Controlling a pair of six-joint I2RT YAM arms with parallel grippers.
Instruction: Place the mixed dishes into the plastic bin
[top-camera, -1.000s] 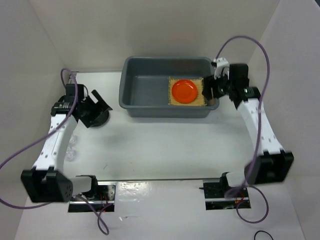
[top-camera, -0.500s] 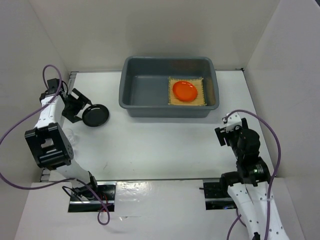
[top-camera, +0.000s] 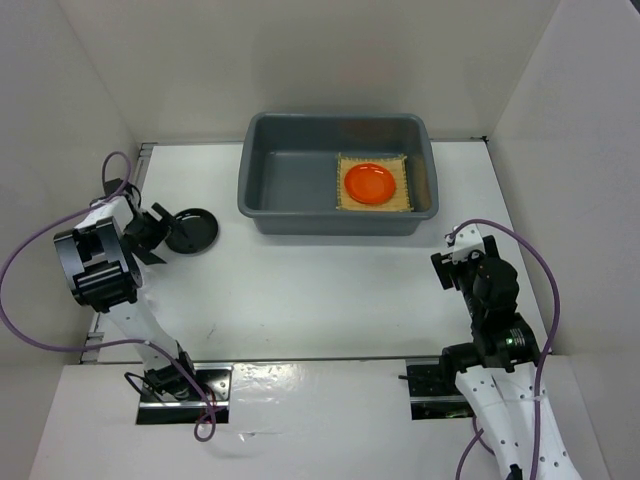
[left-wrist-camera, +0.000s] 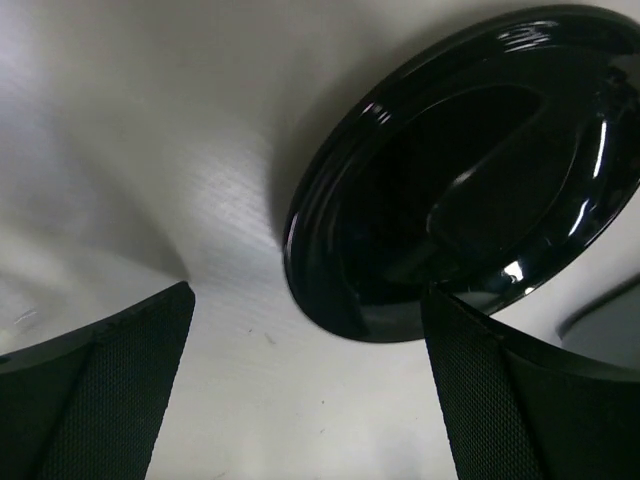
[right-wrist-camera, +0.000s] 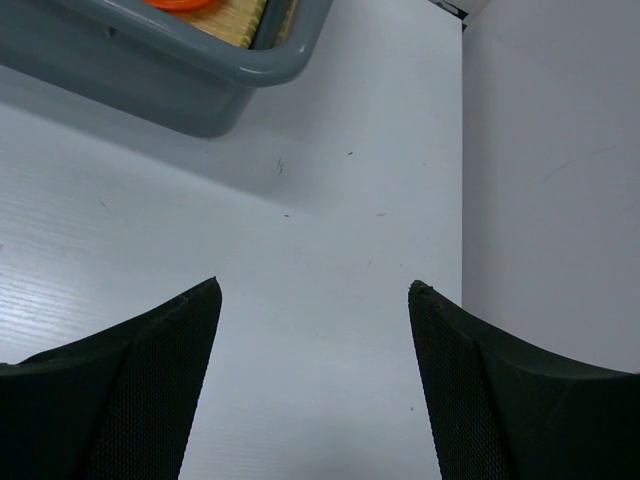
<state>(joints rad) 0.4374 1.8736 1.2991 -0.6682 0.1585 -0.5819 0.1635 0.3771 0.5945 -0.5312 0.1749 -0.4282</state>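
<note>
Plastic bin (top-camera: 290, 190) long axis left-right; black plate (top-camera: 192, 229) flat before left gripper (left-wrist-camera: 308, 320), spread wide, empty; right gripper (right-wrist-camera: 313, 300) likewise.

White arm links (top-camera: 505, 420), black joint housings (top-camera: 95, 265) (purple cables (top-camera: 549, 290) looping alongside)

**Surface and its load, seen from above.** A flat white surface (top-camera: 320, 290), faintly ribbed and marked with a few small dark specks, is shown. Three things are carried directly on it, one of them a clear item at the left. A large dark grey rectangular plastic bin (top-camera: 330, 222), with rounded corners and a rolled rim, is set at the far middle, its long side parallel to the near edge. A small round glossy black plate (top-camera: 191, 229) is laid flat to the left of the bin, near it but apart. At the right, the surface is met by a white side wall (right-wrist-camera: 550, 150).
</note>
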